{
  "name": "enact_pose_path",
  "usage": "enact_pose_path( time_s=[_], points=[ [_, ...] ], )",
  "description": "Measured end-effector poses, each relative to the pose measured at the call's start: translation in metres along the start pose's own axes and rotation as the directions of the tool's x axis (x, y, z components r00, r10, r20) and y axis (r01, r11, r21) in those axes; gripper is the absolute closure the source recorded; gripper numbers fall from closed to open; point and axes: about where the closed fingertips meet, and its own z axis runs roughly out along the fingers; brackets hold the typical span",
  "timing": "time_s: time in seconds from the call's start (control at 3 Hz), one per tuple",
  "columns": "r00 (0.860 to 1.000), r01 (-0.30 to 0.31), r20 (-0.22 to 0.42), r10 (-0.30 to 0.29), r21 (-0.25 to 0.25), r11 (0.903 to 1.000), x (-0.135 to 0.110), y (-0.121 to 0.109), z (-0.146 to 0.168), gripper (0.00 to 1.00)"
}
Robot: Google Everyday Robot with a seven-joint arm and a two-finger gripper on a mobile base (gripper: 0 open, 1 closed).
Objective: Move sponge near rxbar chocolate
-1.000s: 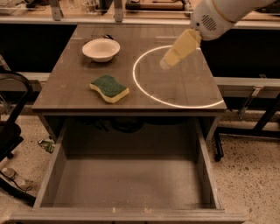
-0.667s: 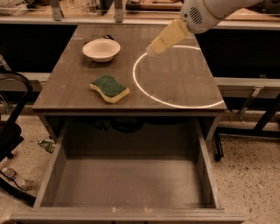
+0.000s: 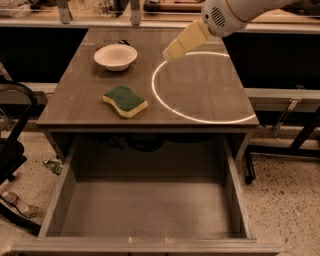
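Green-topped and pale yellow beneath, the sponge point(image 3: 125, 100) lies flat on the grey-brown table point(image 3: 75, 107). It is in front of the white bowl point(image 3: 115, 56), nearer the table's front edge and well apart from the bowl. Just behind the bowl's far rim, a small dark flat shape peeks out. It appears to be the rxbar chocolate point(image 3: 121, 42), though the bowl hides most of it.

To the right of the bowl, at about the same depth on the table, the gripper point(image 3: 168, 54) hangs above the surface. Its cream-coloured fingers point(image 3: 182, 41) slant down and toward the bowl. They read as one tapered wedge with no gap between them, and they hold nothing. The white arm point(image 3: 230, 12) reaches in from the upper right.

A bright ring of light point(image 3: 153, 85) lies on the tabletop right of the bowl, below the gripper. Below the table's front edge, farther from the bowl than the sponge, a drawer point(image 3: 145, 210) stands pulled open.
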Motion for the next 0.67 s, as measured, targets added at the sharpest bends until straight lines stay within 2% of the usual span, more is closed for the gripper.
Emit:
enact_pose_path(
  time_s=[0.33,0.67],
  points=[
    [1.0,0.004,0.003,-0.004,-0.038,0.9993,0.009,0.022,0.021,0.0],
    [1.0,-0.01,0.025,0.012,-0.107,0.9942,0.025,0.065,0.066,0.0]
  ],
)
